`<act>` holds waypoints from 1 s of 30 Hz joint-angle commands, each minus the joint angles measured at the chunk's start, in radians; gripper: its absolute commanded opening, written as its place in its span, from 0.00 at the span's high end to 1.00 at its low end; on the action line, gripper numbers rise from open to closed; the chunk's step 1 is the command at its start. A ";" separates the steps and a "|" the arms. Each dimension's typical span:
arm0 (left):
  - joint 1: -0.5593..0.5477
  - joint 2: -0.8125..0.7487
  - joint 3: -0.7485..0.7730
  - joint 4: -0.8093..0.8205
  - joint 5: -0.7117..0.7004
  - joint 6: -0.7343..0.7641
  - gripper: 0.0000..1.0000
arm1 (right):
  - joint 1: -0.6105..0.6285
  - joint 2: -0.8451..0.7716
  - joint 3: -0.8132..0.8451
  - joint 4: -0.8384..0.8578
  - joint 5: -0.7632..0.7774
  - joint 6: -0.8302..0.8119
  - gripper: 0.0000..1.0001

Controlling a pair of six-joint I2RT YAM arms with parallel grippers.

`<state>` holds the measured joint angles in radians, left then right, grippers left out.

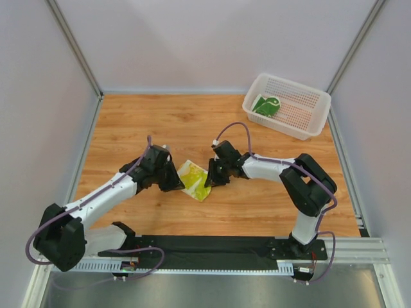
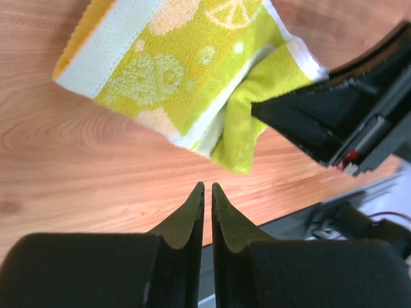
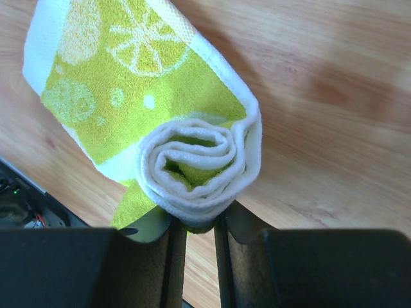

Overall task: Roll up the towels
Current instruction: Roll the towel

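Lime-yellow citrus-print towel [image 3: 141, 83], dark green towel [image 1: 266, 106], white basket [image 1: 308, 125]

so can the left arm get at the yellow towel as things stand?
Probably yes. The left gripper sits just short of the yellow towel, with bare table between; only the right gripper, clamped on the rolled end, crowds the far side.

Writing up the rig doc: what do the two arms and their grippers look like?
Both arms have white link shells with black joints and black bases. A purple cable loops along each. The left gripper and right gripper are black, each with two tapered fingers. No markings are visible.
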<state>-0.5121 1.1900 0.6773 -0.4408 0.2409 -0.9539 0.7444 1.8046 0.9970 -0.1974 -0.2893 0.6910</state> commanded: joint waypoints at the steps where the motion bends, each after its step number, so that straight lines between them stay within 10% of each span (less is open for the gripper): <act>1: -0.083 -0.039 0.079 -0.222 -0.231 0.128 0.86 | 0.015 -0.014 0.051 -0.157 0.104 -0.036 0.79; 14: -0.486 0.022 0.163 0.068 -0.365 0.374 0.76 | 0.039 -0.021 0.095 -0.244 0.111 -0.033 0.80; 30: -0.540 0.283 0.170 0.178 -0.427 0.420 0.75 | 0.039 -0.031 0.075 -0.240 0.079 -0.045 0.82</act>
<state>-1.0462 1.4425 0.8513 -0.3244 -0.1696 -0.5686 0.7677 1.7985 1.0744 -0.4213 -0.2192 0.6651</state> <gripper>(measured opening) 0.245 0.188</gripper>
